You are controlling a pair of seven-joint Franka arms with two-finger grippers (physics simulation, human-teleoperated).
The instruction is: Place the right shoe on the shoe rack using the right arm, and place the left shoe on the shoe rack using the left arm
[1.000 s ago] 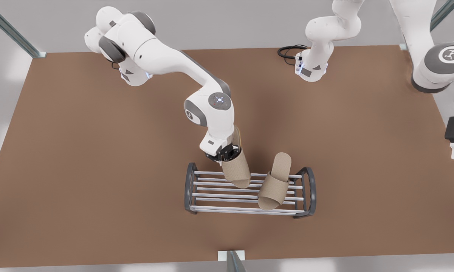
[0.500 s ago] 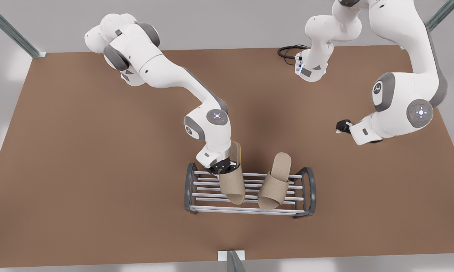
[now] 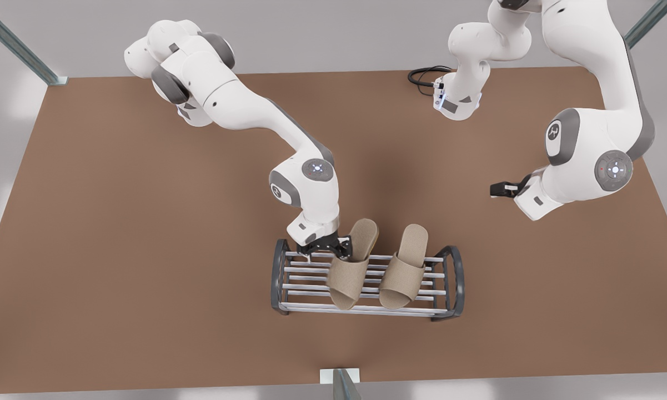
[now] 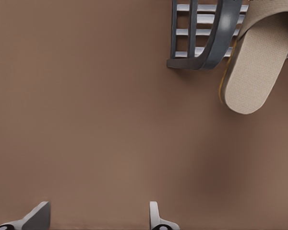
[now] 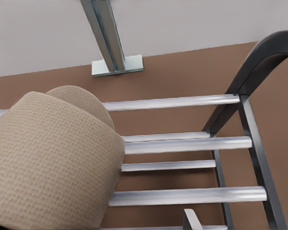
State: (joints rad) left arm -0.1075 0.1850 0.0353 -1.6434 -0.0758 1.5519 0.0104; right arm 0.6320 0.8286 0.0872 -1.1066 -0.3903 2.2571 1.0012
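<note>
Two beige slippers lying side by side across the shoe rack [image 3: 366, 280] rods on the brown tabletop [image 3: 116, 250]: right shoe [image 3: 352, 265] nearer the middle, left shoe [image 3: 404, 266] toward the front view's right end. Right gripper [image 3: 325, 248] down at the right shoe's heel, fingers apart, not clamping. Left gripper [image 3: 502, 189] hanging well off to the side, fingers [image 4: 156, 218] spread; its wrist view catching the rack's end frame and the left shoe's overhanging heel.
</note>
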